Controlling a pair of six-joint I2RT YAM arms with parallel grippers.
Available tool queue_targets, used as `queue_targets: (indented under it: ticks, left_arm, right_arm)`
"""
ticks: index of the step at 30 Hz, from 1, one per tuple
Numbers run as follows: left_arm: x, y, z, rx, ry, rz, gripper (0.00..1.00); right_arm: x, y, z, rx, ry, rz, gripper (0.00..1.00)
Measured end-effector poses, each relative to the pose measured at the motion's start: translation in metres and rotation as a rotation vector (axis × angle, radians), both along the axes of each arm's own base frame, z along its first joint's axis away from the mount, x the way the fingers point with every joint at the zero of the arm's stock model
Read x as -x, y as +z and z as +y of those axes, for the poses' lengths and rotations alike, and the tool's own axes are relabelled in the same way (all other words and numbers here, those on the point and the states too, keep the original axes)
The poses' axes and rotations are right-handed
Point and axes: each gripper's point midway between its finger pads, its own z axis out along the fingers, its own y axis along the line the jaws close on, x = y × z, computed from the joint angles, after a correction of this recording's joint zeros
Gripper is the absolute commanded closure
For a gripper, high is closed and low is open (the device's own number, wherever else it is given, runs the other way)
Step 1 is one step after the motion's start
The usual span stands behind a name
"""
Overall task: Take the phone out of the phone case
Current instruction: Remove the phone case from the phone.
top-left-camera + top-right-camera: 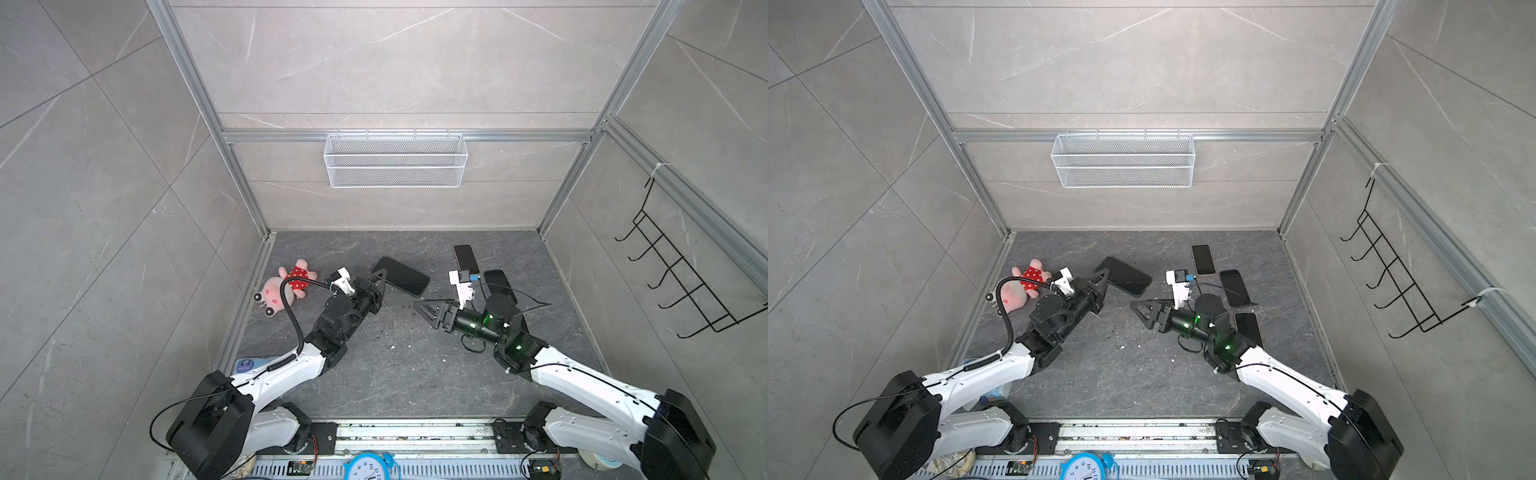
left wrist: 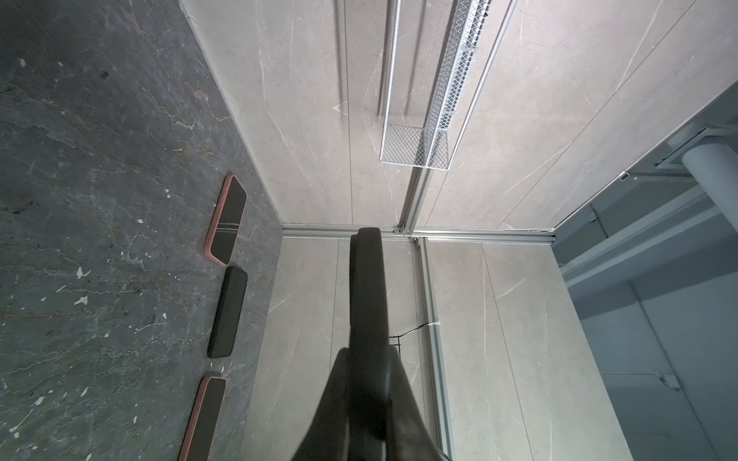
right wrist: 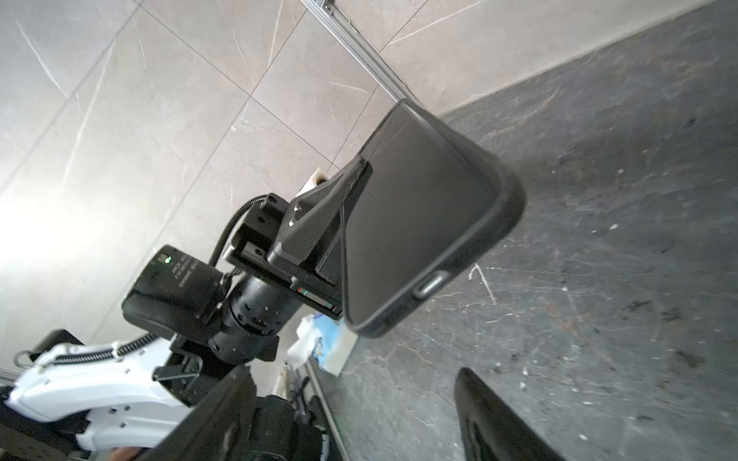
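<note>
One phone (image 3: 415,215), seated in its black phone case (image 3: 505,203), is held clear of the dark worktop (image 1: 395,374), left of centre, screen upward. Fingers (image 3: 319,211) of the left gripper (image 1: 381,274) are clamped on its edge. Right gripper (image 1: 420,309), near the phone but apart from it, has its fingers spread wide and empty. Three further handsets (image 2: 227,221) lie in a row at the worktop's right side; a plush toy (image 1: 286,286) lies at far left.

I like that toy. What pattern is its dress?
The dress is red with white dots; best in a top view.
</note>
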Motion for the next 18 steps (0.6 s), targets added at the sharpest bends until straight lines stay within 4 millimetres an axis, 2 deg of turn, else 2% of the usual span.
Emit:
queue_targets:
  ticks: [6,10,18]
  left_arm:
    - [0.003,-0.005,0.002,-0.003,0.0,0.003,1.0]
    - [0.004,-0.007,0.002,-0.002,0.0,0.004,1.0]
    - [0.005,0.001,0.005,0.011,0.008,-0.014,1.0]
  right_arm:
    - [-0.009,0.007,0.01,-0.115,0.01,0.062,0.4]
    - [-0.011,0.011,0.013,-0.161,0.011,0.086,0.55]
    - [-0.008,0.016,0.015,-0.203,0.037,0.097,0.59]
